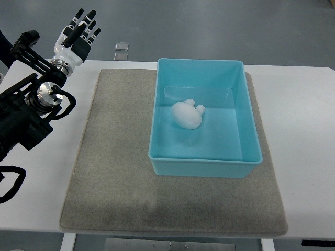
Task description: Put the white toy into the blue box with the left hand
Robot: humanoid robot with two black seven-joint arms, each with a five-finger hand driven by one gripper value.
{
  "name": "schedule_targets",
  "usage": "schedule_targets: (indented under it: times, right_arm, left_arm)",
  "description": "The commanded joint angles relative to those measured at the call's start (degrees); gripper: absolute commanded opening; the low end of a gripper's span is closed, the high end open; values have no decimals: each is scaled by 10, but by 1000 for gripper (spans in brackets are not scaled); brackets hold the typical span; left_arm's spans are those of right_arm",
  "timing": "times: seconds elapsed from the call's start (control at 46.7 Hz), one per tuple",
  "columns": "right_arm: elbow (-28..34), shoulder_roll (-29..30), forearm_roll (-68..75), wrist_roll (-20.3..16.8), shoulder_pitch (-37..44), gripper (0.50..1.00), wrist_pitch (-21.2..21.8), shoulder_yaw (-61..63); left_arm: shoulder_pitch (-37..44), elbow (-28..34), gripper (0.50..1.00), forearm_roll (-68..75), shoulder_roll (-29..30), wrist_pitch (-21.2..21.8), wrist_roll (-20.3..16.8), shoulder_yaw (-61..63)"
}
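The white toy (187,113), a small rounded figure with two ears, lies on the floor of the blue box (201,168), left of its middle. The box stands on the right half of a grey mat (115,157). My left hand (79,32) is raised at the upper left, beyond the table's far edge and well away from the box. Its black fingers (90,20) are stretched out straight and hold nothing. Its arm runs down along the left edge.
The white table (303,136) shows bare around the mat. Two small square floor fittings lie past the far edge. Black cables (13,183) loop at the left edge by the arm.
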Motion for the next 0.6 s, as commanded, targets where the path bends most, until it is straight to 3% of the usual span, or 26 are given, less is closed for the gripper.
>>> schedule_targets:
  times: [0.0, 0.107, 0.235, 0.578]
  right_arm:
    - [0, 0, 0, 0, 0, 936, 0, 0]
    - [3, 0, -8, 0, -1, 936, -9, -1]
    - [73, 0, -2, 0, -1, 936, -4, 1]
    - [69, 0, -1, -2, -3, 936, -4, 0]
  left_arm:
    - [1, 0, 994, 0, -1, 0, 0, 0]
    - [0, 0, 994, 0, -1, 0, 0, 0]
    - [-1, 0, 994, 1, -1, 0, 0, 0]
    - [-2, 0, 994, 1, -1, 5, 0, 0]
